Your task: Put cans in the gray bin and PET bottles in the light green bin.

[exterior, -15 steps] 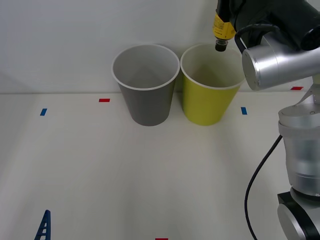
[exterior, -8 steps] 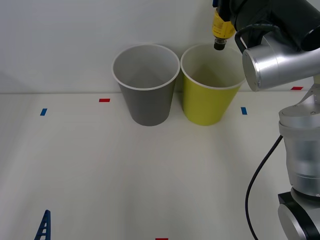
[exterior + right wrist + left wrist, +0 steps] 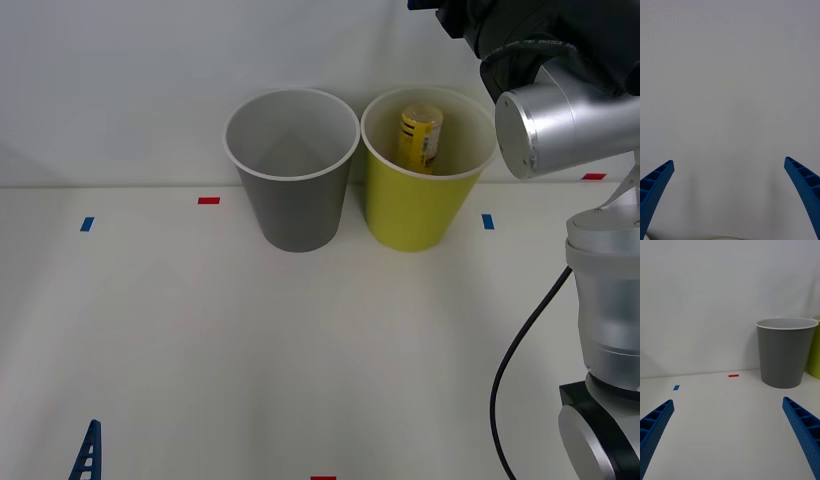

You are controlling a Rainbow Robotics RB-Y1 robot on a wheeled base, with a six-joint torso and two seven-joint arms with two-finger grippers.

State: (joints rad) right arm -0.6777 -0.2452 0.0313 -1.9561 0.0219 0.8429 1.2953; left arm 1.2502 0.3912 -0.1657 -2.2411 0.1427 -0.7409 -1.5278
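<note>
The gray bin [image 3: 291, 190] stands upright at the back of the table, with the light green bin [image 3: 415, 205] touching it on the right. A yellow PET bottle [image 3: 420, 135] sits inside the light green bin, leaning against its far wall. My right arm [image 3: 560, 110] reaches up above that bin. My right gripper [image 3: 728, 161] is open, with bare wall between its fingers. My left gripper [image 3: 727, 400] is open well above the table's front left, facing the gray bin [image 3: 785, 352]; one left fingertip [image 3: 88, 450] shows there. Cans are out of view.
Small red [image 3: 208, 200] and blue [image 3: 87, 224] tape marks dot the white table. A white wall rises right behind the bins. A black cable [image 3: 515, 360] hangs beside my right arm's column.
The bottle hung cap-down in my right gripper above the light green bin. The gripper has let go, and the bottle has dropped into that bin.
</note>
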